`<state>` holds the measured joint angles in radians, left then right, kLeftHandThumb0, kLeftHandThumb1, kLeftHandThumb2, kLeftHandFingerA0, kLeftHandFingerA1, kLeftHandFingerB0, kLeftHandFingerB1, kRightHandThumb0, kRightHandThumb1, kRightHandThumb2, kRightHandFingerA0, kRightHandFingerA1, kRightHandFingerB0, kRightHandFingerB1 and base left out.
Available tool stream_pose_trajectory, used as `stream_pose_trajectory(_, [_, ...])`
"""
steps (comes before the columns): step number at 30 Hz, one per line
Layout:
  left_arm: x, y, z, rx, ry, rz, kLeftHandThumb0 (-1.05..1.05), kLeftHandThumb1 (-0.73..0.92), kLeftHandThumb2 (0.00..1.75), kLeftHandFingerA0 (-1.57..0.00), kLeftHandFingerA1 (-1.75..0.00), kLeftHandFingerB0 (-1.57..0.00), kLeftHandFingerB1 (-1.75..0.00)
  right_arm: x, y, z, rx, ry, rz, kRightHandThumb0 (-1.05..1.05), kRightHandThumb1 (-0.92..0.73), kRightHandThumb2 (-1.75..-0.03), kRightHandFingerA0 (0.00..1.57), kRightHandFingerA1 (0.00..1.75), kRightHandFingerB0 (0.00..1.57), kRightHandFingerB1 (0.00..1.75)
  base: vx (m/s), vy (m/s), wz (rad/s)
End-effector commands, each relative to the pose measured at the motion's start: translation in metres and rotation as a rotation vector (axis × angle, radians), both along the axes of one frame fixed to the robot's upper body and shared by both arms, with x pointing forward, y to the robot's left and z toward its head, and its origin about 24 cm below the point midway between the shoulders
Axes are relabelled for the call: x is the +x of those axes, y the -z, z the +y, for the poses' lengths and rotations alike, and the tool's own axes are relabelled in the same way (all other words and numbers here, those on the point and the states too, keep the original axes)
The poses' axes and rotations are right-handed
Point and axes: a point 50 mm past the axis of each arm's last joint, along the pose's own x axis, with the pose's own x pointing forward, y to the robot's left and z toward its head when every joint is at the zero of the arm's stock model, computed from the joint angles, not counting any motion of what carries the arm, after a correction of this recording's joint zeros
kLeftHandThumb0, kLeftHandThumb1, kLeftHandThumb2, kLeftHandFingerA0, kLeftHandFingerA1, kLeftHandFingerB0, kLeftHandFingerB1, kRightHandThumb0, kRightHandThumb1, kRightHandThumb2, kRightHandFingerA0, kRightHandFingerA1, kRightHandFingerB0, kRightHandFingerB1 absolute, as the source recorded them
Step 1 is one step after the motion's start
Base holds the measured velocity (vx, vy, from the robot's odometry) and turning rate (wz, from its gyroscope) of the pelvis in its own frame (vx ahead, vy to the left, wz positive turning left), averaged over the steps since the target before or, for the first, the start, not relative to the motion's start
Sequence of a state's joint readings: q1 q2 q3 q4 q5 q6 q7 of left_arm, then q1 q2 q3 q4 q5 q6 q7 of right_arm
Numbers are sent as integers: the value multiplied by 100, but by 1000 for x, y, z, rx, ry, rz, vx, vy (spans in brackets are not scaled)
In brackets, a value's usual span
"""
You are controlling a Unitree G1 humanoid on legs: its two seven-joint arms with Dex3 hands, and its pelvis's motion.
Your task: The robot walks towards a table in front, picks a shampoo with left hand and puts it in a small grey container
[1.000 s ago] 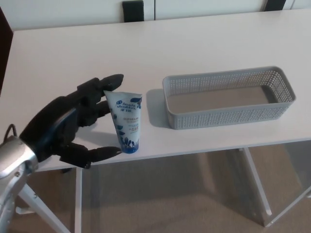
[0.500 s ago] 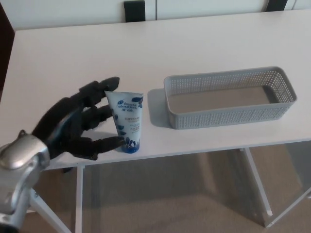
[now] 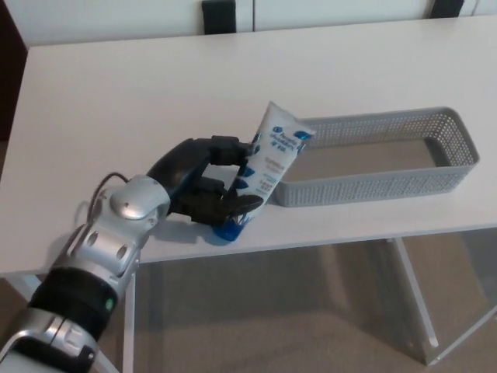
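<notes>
Ben: Look, the shampoo tube (image 3: pixel 270 155) stood up straight a moment ago, and now it leans over. The left hand (image 3: pixel 211 190) was open beside it. Now its black fingers (image 3: pixel 233 203) are shut tight around the tube's lower half.

Ana: Where is the tube now?

Ben: It is in the hand, near the front edge of the white worktop (image 3: pixel 116 93). Its blue cap (image 3: pixel 228 231) points down to 7 o'clock. Its flat end points up to 1 o'clock and shows in front of the left end of the grey basket (image 3: pixel 458 144). From the hand, the basket is at 3 o'clock, just beside it.

Ana: Is the cap off the worktop?

Ben: I can't tell. It looks very low, maybe touching.

Ana: So how does the hand do this part well?

Ben: I think it should keep the same squeeze, not harder. A soft tube can squish or slip out. Next it should lift until the cap is higher than the basket's wall. Then it should go toward 3 o'clock until the tube is over the middle of the basket.

Ana: The tube is long, though.

Ben: Yes, so it should lie along the basket, the long way. And the hand should go down low before it lets go, so the tube does not bounce out.

Ana: What about the other hand?

Ben: The right hand does not show at all.
</notes>
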<state>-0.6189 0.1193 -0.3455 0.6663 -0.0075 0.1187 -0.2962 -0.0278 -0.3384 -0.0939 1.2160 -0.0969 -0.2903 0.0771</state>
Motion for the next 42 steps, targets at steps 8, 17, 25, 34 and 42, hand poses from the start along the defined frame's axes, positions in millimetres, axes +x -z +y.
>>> stream_pose_trajectory(8, [1, -18, 16, 1, -21, -117, -12, 80, 63, -113, -103, -88, -59, -4, -5, -11, 8, 21, 11, -25, -64, -59, 71, 48, 54, 41, 0, 0, 0])
stream_pose_trajectory(17, [9, -132, 26, -179, -92, -487, -13, 76, 63, -115, -87, -93, -58, 1, -8, -14, -15, 1, 10, -26, -63, -58, 70, 47, 53, 41, 0, 0, 0])
stream_pose_trajectory(25, [15, -194, -15, -31, 8, -663, -14, 74, 62, -121, -85, -92, -55, -2, -3, -10, 0, 20, 30, -27, -61, -58, 71, 48, 55, 41, 0, 0, 0])
stream_pose_trajectory(34, [35, -184, -88, 99, 83, -548, -10, 72, 62, -123, -85, -92, -57, -3, -1, -6, 13, 7, 32, -24, -63, -58, 70, 48, 56, 42, 0, 0, 0])
stream_pose_trajectory(42, [47, -148, -113, 171, 94, -348, -10, 69, 64, -122, -85, -97, -61, -1, -1, -4, -2, -23, 34, -26, -63, -58, 71, 48, 54, 41, 0, 0, 0])
